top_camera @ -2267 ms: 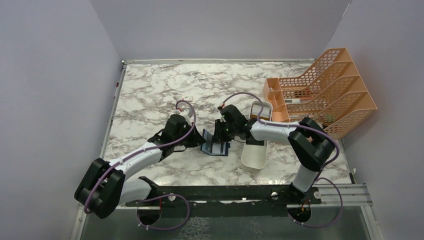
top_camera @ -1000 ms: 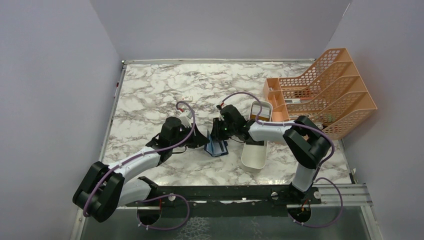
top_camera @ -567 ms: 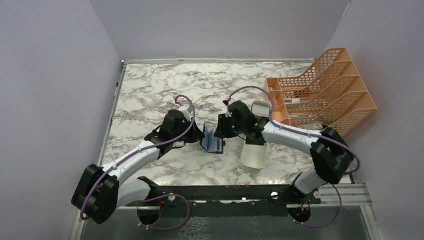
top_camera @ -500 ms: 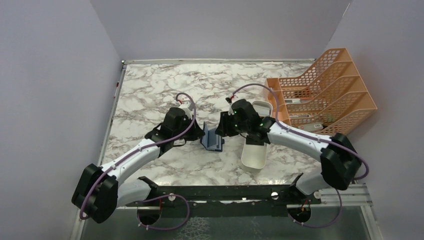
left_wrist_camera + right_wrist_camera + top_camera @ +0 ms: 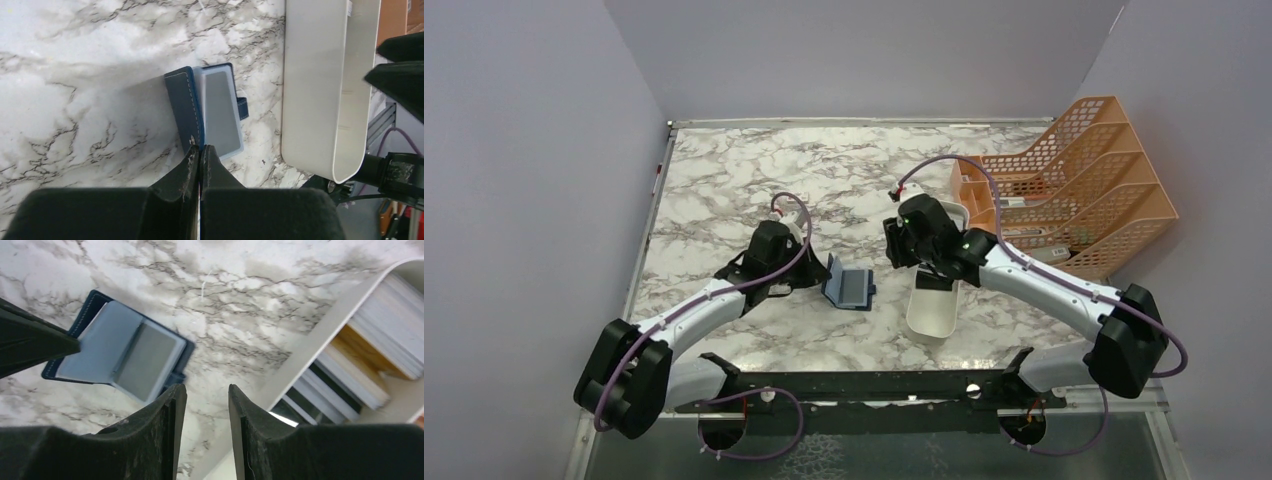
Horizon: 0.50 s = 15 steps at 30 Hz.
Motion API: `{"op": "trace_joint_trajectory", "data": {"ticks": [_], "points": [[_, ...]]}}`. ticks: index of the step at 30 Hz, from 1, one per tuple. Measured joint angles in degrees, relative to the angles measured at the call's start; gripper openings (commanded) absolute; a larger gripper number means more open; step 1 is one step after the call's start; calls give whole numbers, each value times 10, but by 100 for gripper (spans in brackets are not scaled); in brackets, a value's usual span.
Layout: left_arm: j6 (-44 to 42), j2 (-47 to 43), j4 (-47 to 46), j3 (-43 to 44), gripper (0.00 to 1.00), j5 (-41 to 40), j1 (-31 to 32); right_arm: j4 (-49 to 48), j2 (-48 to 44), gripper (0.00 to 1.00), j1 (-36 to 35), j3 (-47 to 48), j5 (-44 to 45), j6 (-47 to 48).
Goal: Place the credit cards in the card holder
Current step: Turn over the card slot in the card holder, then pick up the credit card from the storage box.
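The navy card holder (image 5: 851, 289) lies open on the marble table, with a grey credit card (image 5: 856, 287) in its light blue right panel. My left gripper (image 5: 821, 279) is shut on the edge of the holder's navy left flap (image 5: 182, 107) and holds that flap up. The card (image 5: 220, 112) also shows in the left wrist view. My right gripper (image 5: 896, 250) is open and empty, raised between the holder (image 5: 100, 347) and the white tray. Several more cards (image 5: 350, 385) lie stacked in that tray. The right wrist view shows the card (image 5: 146, 361) in the holder.
The long white tray (image 5: 930, 312) lies just right of the holder, under my right arm, and shows in the left wrist view (image 5: 320, 90). An orange mesh file rack (image 5: 1074, 190) stands at the back right. Grey walls close in the table.
My right gripper has drawn back up and to the right, away from the holder, and is open. The grey card now lies in the holder's right panel. My left gripper keeps its hold.
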State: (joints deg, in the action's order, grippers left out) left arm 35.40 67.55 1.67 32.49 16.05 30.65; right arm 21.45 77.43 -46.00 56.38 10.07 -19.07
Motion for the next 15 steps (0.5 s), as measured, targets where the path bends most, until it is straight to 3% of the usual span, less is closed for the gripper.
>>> {"op": "trace_joint_trajectory", "data": {"ticks": [8, 15], "points": [[44, 0, -50, -53, 24, 60, -59, 49, 13, 44, 5, 35, 81, 134], [50, -12, -36, -62, 31, 65, -75, 65, 24, 46, 23, 19, 107, 273]]}}
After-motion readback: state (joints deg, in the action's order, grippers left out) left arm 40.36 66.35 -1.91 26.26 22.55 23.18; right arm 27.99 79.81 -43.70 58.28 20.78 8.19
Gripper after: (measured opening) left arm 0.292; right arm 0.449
